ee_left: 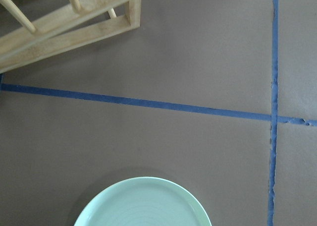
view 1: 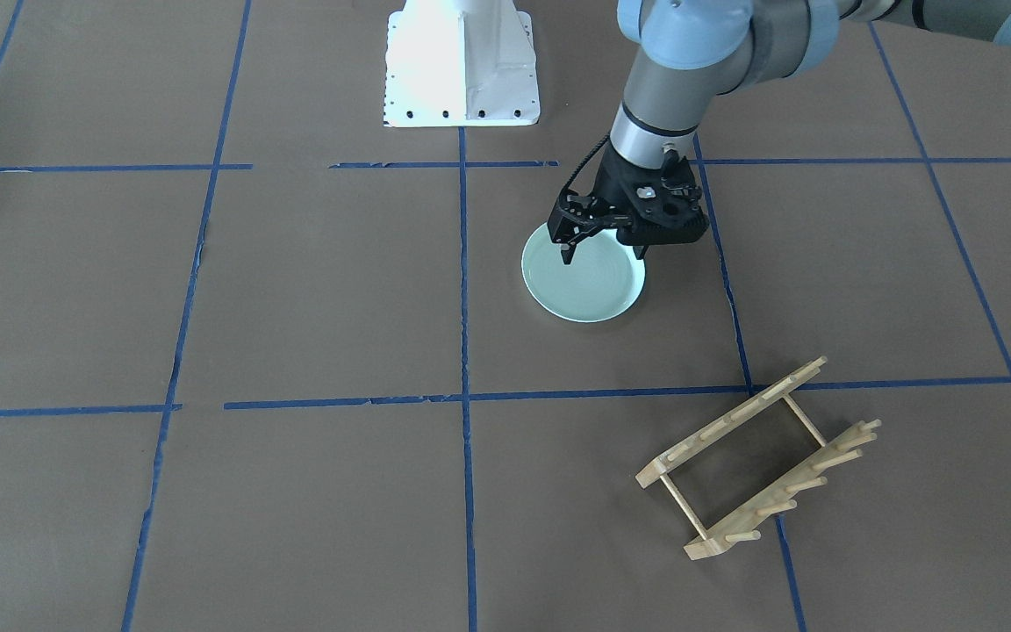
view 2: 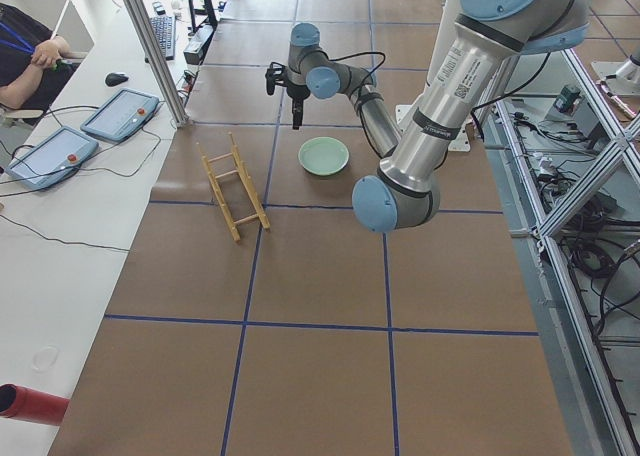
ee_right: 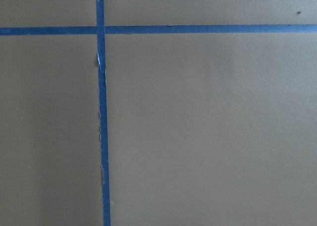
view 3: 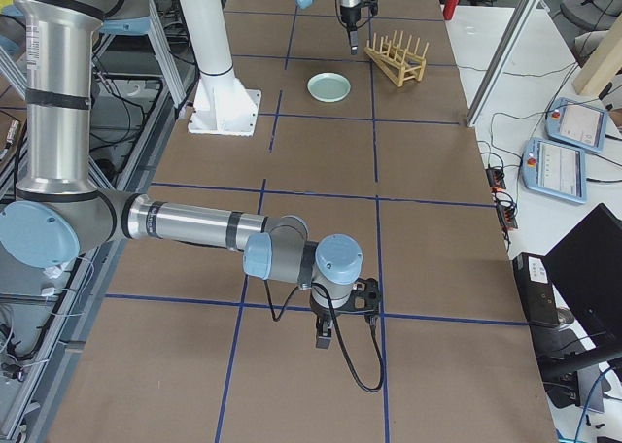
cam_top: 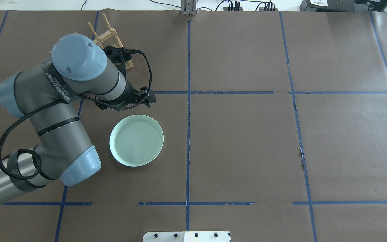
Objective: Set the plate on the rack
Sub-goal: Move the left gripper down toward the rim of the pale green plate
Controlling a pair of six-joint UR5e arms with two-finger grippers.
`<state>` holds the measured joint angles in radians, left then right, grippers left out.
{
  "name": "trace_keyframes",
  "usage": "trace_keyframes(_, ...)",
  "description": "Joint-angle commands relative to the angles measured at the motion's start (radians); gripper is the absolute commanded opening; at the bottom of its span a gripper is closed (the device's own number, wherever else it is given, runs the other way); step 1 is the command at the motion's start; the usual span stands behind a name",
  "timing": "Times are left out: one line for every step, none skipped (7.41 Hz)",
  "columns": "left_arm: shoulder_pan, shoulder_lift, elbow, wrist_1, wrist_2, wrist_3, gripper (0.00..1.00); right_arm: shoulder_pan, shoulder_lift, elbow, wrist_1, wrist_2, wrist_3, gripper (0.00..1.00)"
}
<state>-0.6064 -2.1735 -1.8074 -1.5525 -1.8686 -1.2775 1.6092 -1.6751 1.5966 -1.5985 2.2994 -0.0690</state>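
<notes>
1. Left arm (cam_top: 62, 134): one of two arms. It reaches out over the table (view 1: 295, 290) with the wrist turned straight down. The left gripper (view 1: 604, 254) hangs above the plate (view 1: 584, 285) and clear of it, with jaws spread and nothing between them.
2. Right arm (view 3: 194, 224): the forearm stretches low and level over the table. The right gripper (view 3: 326, 338) points down, well apart from plate and rack. Whether its jaws are apart or together cannot be told.
3. Plate: one, pale mint-green. It lies flat on the brown table paper, just to the robot's left of the centre tape line.
4. Rack (view 1: 760, 456): one, of light wood. It has two parallel rails with pegs and two thin cross rods. It stands on the table, well apart from the plate, further from the robot and to its left.
</notes>
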Motion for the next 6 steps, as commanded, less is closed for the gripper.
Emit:
trace_keyframes(0.111,-0.043,0.109,0.000,0.092,-0.046,1.00,0.000,0.000,-0.001,0.000,0.000,0.000,1.00)
trace_keyframes(0.119,-0.063,0.140,0.002,0.094,-0.048,1.00,0.000,0.000,0.000,0.000,0.000,0.000,1.00)
trace_keyframes(0.125,-0.089,0.179,0.000,0.094,-0.048,1.00,0.000,0.000,0.000,0.000,0.000,0.000,1.00)
trace_keyframes(0.126,-0.107,0.209,-0.001,0.101,-0.048,0.98,0.000,0.000,0.000,-0.001,0.000,0.000,1.00)
trace_keyframes(0.131,-0.112,0.223,-0.003,0.117,-0.048,0.96,0.000,0.000,0.000,0.000,0.000,0.000,1.00)
trace_keyframes(0.137,-0.112,0.224,-0.005,0.118,-0.048,0.93,0.000,0.000,0.000,0.000,0.000,0.000,1.00)
